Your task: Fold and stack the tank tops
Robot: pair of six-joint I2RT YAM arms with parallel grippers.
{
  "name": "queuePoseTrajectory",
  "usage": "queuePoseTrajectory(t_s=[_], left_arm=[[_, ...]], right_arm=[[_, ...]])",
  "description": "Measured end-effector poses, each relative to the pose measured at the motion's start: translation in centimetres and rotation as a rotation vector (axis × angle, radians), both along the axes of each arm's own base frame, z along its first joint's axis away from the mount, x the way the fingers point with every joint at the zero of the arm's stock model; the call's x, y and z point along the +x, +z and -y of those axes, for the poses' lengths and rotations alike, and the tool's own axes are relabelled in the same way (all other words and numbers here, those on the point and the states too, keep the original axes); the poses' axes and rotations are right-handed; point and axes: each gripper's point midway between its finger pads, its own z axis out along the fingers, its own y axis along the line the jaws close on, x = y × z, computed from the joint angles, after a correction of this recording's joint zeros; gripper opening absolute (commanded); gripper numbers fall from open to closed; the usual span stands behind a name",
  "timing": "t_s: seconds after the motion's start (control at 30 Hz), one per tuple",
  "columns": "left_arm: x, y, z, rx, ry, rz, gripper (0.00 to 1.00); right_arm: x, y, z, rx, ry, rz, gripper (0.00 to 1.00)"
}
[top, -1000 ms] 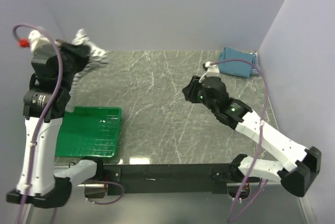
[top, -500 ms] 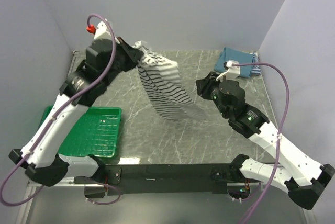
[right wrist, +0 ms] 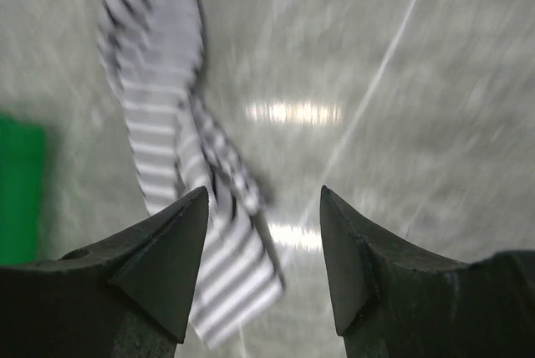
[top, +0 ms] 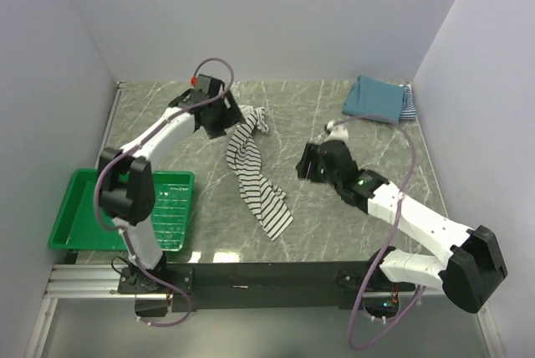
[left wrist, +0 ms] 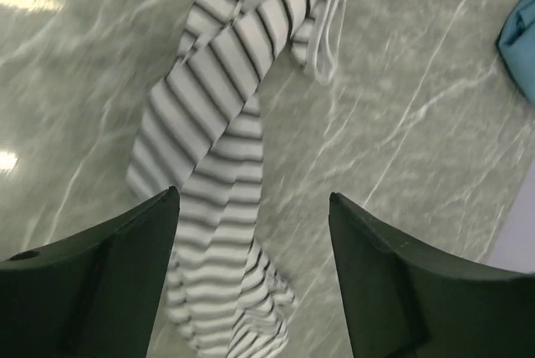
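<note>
Basket (top: 125, 207) near left; left pincer (left wrist: 252, 199) apart, empty, by the far end of the striped top (top: 255, 178), crumpled lengthwise mid-counter (top: 326, 115); right pincer (right wrist: 263, 195) apart, empty; teal top (top: 374, 99) folded, far right.

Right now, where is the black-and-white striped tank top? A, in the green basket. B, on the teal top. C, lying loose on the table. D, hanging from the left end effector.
C: the black-and-white striped tank top lies crumpled on the table, and the left end effector is open, gripping nothing.
</note>
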Motion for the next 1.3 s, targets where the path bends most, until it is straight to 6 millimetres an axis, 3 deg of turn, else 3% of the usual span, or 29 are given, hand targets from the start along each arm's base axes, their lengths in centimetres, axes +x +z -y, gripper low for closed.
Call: queuePoseTrajectory(t_s=[0.1,0.2,0.27,0.33,0.4,0.47,0.57,0.63,0.77,0.87,0.9,1.07,1.3], left_arm=[[-3.3,0.9,-1.2,-0.008,0.010,0.011,0.70],[-7.9,3.7,-2.4,-0.051,0.021,0.084,0.65],[-10.3,5.1,-1.7,-0.083,0.000,0.134,0.62],[-13.2,5.0,0.5,-0.119,-0.051,0.144,0.58],[-16.7,2.6,2.9,-0.137,-0.116,0.091,0.55],[-20.7,-1.3,4.6,-0.136,-0.166,-0.007,0.54],[-26.2,-6.8,4.8,-0.094,-0.179,-0.159,0.56],[-28.2,-8.2,5.0,-0.081,-0.179,-0.203,0.59],[-30.0,-8.2,7.2,-0.115,-0.200,-0.207,0.63],[-30.5,-8.6,8.5,-0.135,-0.205,-0.216,0.61],[-30.5,-8.9,8.8,-0.136,-0.199,-0.224,0.56],[-30.6,-11.1,8.9,-0.090,-0.151,-0.267,0.52],[-30.3,-12.3,9.6,-0.085,-0.121,-0.287,0.50]], right_arm=[[-3.6,-5.0,-1.1,-0.015,0.080,-0.114,0.56],[-7.1,-8.7,-2.1,-0.026,0.148,-0.202,0.49],[-8.1,-10.3,-2.3,-0.024,0.157,-0.239,0.45],[-8.1,-11.1,-2.4,-0.029,0.149,-0.259,0.44],[-7.7,-11.5,-2.9,-0.025,0.150,-0.256,0.43],[-7.2,-11.6,-3.5,-0.021,0.154,-0.252,0.43],[-6.2,-11.6,-4.5,-0.026,0.164,-0.245,0.42],[-5.8,-11.5,-5.0,-0.023,0.172,-0.238,0.42],[-5.5,-11.7,-5.3,-0.023,0.179,-0.232,0.42],[-5.5,-11.7,-5.2,-0.025,0.180,-0.234,0.42],[-5.5,-11.7,-5.2,-0.025,0.179,-0.234,0.42],[-5.2,-11.7,-4.9,-0.027,0.172,-0.231,0.42],[-4.5,-11.5,-4.2,-0.026,0.154,-0.224,0.42]])
